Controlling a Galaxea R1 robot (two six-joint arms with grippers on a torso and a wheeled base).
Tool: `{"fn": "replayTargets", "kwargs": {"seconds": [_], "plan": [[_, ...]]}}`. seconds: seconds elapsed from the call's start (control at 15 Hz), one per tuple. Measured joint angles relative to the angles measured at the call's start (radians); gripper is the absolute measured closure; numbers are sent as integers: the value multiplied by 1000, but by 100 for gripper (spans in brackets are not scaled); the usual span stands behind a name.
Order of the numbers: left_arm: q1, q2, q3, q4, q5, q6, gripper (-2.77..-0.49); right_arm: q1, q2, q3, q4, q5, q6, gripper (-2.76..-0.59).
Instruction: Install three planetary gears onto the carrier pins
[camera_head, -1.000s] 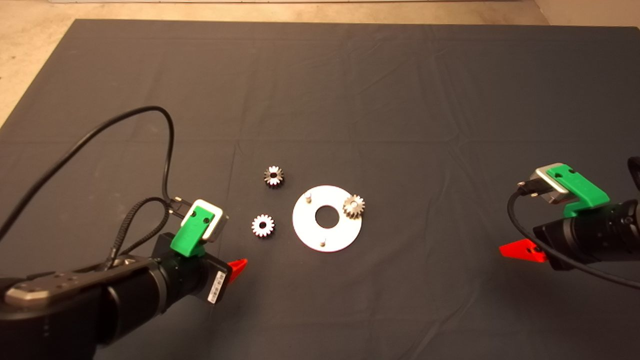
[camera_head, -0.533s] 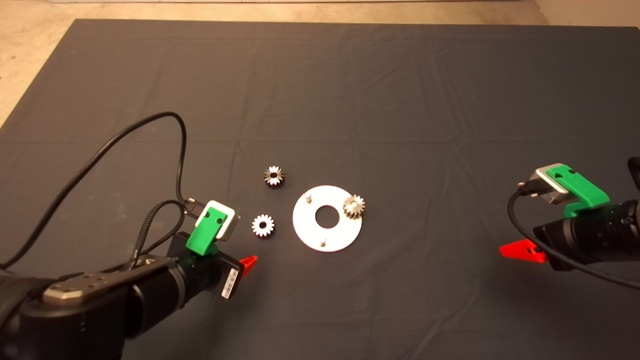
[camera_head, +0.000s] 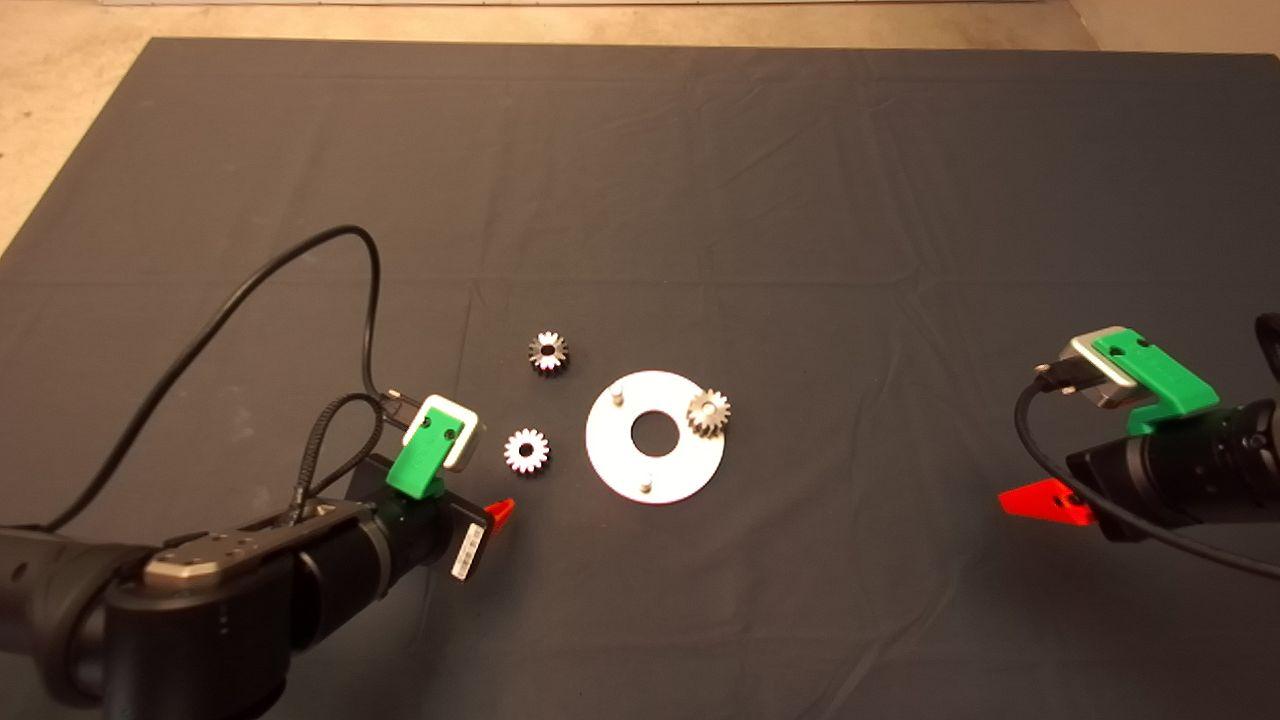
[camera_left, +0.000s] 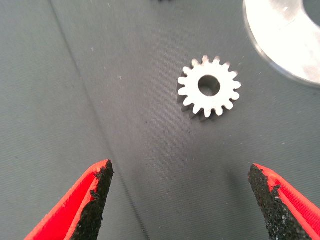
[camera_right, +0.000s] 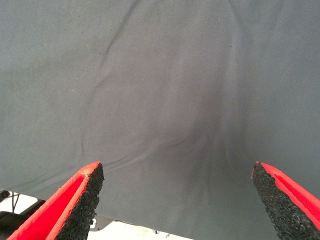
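The white-silver carrier disc lies mid-mat, with two bare pins. One planetary gear sits at the disc's right edge, where the third pin would be. Two loose gears lie left of the disc, one farther and one nearer. My left gripper is open, just short of the nearer gear. In the left wrist view that gear lies flat ahead of the open left gripper, with the disc's rim beyond. My right gripper waits open at the right, also seen in its wrist view.
The dark mat has shallow creases. A black cable loops up from the left wrist. The mat's far-left edge meets a pale floor.
My left arm has moved right, bringing its gripper closer to the nearer loose gear. The gears, the disc and the right arm have not moved.
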Motion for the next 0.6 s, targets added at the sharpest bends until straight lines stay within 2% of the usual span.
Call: {"fn": "replayTargets", "kwargs": {"seconds": [0.2, 0.6], "plan": [[5, 5, -22, 15, 2, 1, -192, 0, -9, 1, 0, 0, 0, -220], [5, 71, -54, 24, 1, 0, -192, 0, -34, 1, 0, -1, -27, -220]]}}
